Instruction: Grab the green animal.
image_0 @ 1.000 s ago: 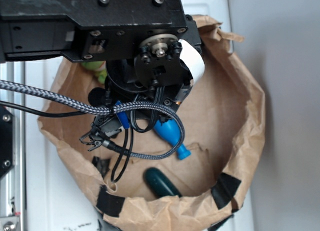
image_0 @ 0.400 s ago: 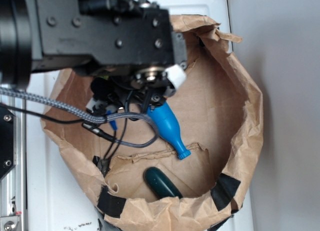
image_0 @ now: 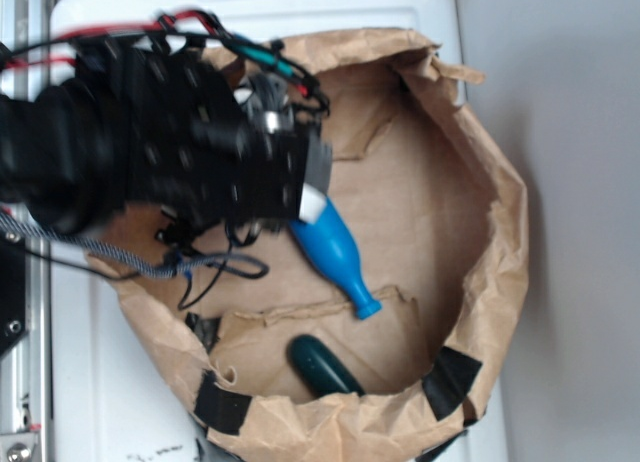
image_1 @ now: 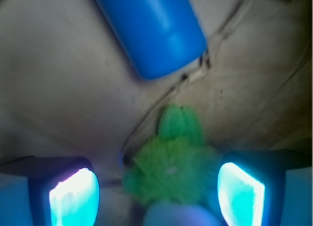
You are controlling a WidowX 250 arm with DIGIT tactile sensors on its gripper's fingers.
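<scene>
The wrist view shows the green animal [image_1: 171, 162], a fuzzy lime-green plush, lying on brown paper between my two glowing pads [image_1: 73, 194]. It sits nearer the right pad, and neither pad touches it. My gripper [image_1: 156, 189] is open around it. A pale blurred patch overlaps the plush's lower edge. A blue bottle [image_1: 151, 30] lies just beyond the plush. From the exterior camera, the black arm [image_0: 170, 152] reaches into the left side of the paper bag and hides the green animal and the fingers.
The brown paper bag's rolled rim [image_0: 500, 232] rings the whole work area. The blue bottle [image_0: 335, 257] lies slanted at the bag's middle. A dark green glossy oblong object [image_0: 322, 365] rests near the front wall. Cables [image_0: 210, 267] dangle under the arm.
In the exterior view the arm has swung to the left and looks blurred, uncovering more of the blue bottle. The bottle and the dark green object have stayed put.
</scene>
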